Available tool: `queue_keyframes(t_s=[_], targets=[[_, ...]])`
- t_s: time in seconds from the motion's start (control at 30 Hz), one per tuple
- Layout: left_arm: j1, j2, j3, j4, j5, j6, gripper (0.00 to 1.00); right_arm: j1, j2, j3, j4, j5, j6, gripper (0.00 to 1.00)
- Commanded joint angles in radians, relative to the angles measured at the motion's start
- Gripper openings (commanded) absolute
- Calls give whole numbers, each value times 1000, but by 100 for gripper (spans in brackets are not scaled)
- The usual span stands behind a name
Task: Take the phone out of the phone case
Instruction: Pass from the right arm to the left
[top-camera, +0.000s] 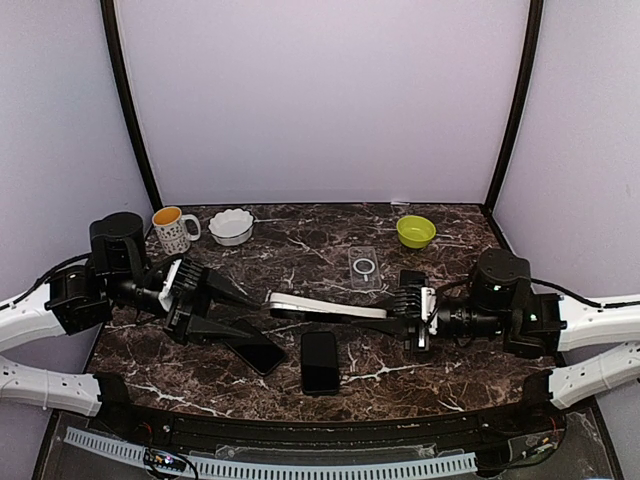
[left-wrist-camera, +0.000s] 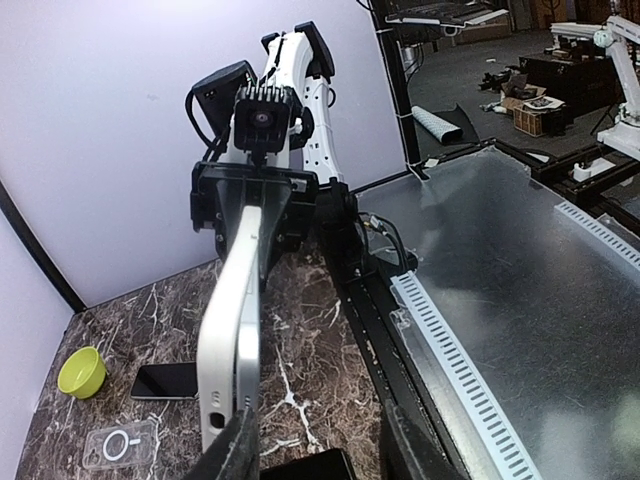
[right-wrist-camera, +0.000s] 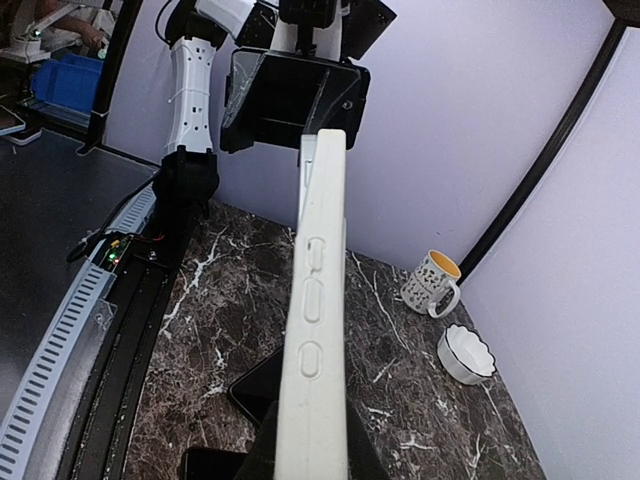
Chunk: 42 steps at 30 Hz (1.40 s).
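Holding the white cased phone (top-camera: 325, 307) edge-up in my right gripper above the table, long axis running left-right. My left gripper (top-camera: 215, 305) is open at its left end, not yet pinching it; right gripper (top-camera: 408, 312) is clamped on the other end.

A white phone case (top-camera: 325, 305) with the phone inside hangs edge-on above the middle of the table, lengthwise left to right. Three raised side buttons (right-wrist-camera: 313, 298) show along its narrow edge.
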Motion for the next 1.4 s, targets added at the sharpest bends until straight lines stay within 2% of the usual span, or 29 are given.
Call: queue_keyframes(t_s=[0.0, 0.63, 1.37], targets=[[-11, -28, -15, 56, 25, -25, 44, -2, 4, 51, 126, -60, 22, 0], [-25, -32, -34, 108, 71, -47, 41, -1, 32, 83, 137, -79, 44, 0], [-31, -4, -55, 162, 9, -52, 41, 2, 49, 103, 115, -207, 58, 0]])
